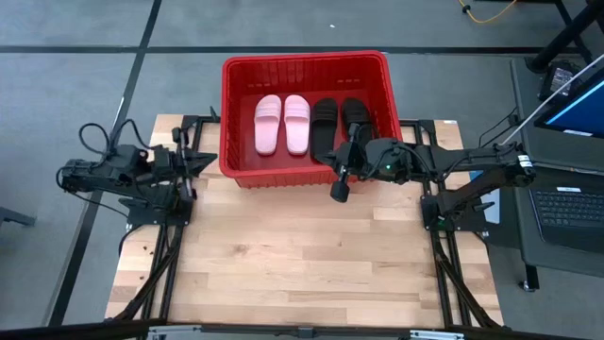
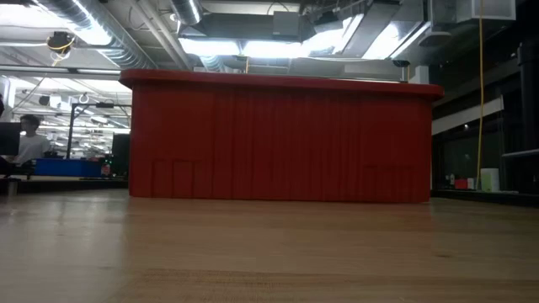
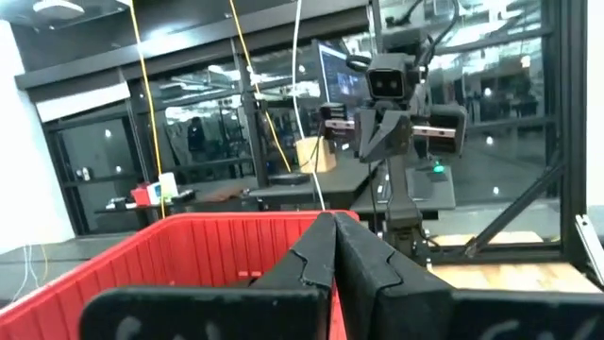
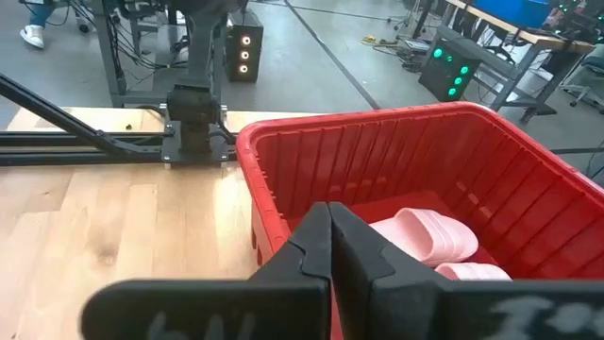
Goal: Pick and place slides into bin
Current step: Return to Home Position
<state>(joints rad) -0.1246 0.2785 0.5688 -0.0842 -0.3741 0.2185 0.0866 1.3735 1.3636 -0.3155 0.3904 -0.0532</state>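
The red bin (image 1: 304, 59) stands at the table's far middle and fills the low view (image 2: 278, 139). Inside it, side by side on its floor, lie two pale pink slides (image 1: 283, 123) and two black slides (image 1: 340, 121). The right wrist view also shows the pink slides (image 4: 429, 236). My left gripper (image 1: 209, 162) is shut and empty, just left of the bin's left wall, pointing toward it (image 3: 189, 255). My right gripper (image 1: 337, 189) is shut and empty, above the bin's near right rim (image 4: 283, 142).
Bare wooden tabletop (image 1: 302, 264) lies between the bin and the near edge. An open laptop (image 1: 571, 203) sits off the table's right side. In the room behind, a person (image 2: 29, 143) sits at the far left.
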